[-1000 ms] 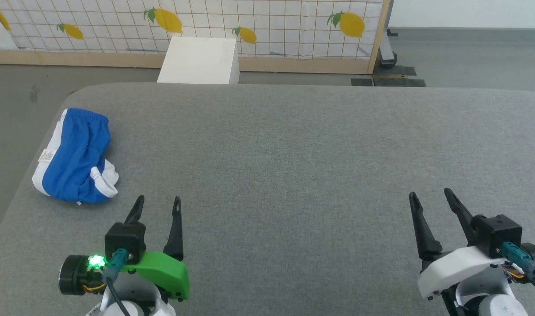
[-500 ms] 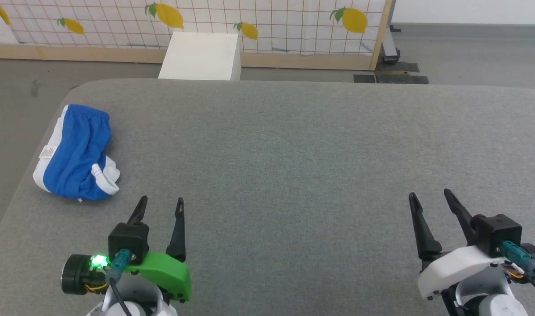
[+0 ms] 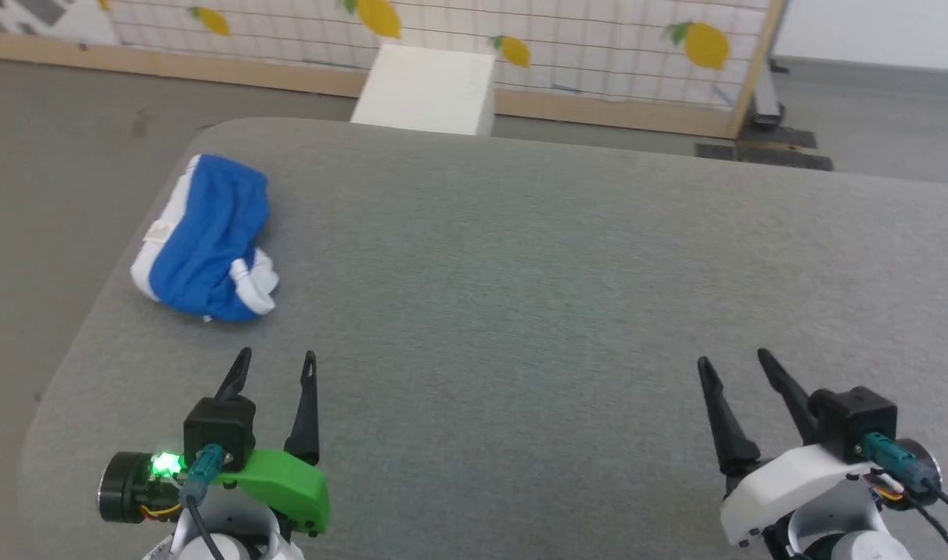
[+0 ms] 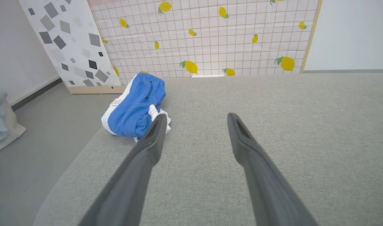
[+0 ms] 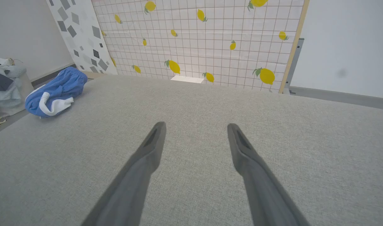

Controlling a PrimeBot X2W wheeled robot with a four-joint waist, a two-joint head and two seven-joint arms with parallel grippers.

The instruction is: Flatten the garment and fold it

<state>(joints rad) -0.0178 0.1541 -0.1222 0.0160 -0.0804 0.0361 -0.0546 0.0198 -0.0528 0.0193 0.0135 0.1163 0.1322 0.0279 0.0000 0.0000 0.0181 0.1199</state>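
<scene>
The garment point(image 3: 205, 237), bright blue shorts with white stripes and a white label, lies bunched up near the far left corner of the grey table point(image 3: 520, 272). In the left wrist view the garment point(image 4: 133, 108) sits just beyond my left fingertip. In the right wrist view the garment point(image 5: 54, 92) lies far to the left. My left gripper point(image 3: 278, 364) hovers open and empty over the table, short of the garment. My right gripper point(image 3: 734, 364) is open and empty at the lower right, well away from it.
A white box point(image 3: 427, 89) stands on the floor behind the table, before a lemon-print screen point(image 3: 598, 47). The table's left edge point(image 3: 100, 303) runs close beside the garment. A bag of other clothes point(image 5: 4, 81) sits on the floor to the left.
The whole head view has shifted, so the camera has turned left and tilted. The garment lies as before. Both grippers stay open in about the same places.
</scene>
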